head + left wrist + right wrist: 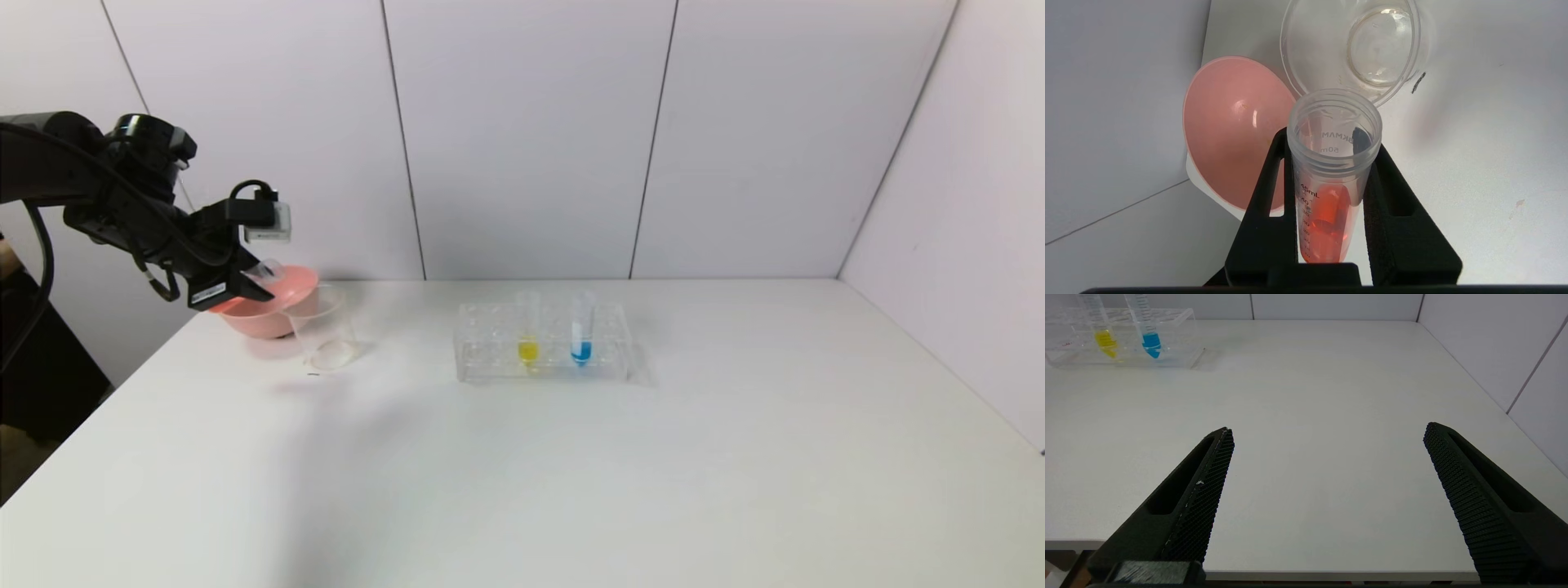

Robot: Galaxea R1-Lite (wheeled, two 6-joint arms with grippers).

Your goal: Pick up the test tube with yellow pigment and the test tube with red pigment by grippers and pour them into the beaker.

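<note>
At the far left corner of the white table [571, 474], the left claw [1331, 163] grips the test tube with red pigment [1327, 196], its two black fingers [1267, 212] pressed against either side of the tube just below the open mouth. Red-orange liquid sits low in the tube, which is held tilted with its mouth toward the beaker [325, 331]. The clear beaker stands on the table just beside a pink bowl [265, 310], their rims close together; seen from the left wrist, the tube's mouth hangs near the beaker's rim, and the beaker's bottom looks clear.

Toward the middle of the table, well apart from the beaker, a clear tube rack [543, 351] holds the test tube with yellow pigment [528, 335] upright, with a tube of blue liquid [581, 331] upright in a neighbouring slot to its right.

Over the near right part of the table, the right claw [1327, 437] hangs with its fingers spread wide apart, holding nothing; it does not appear in the head view.
</note>
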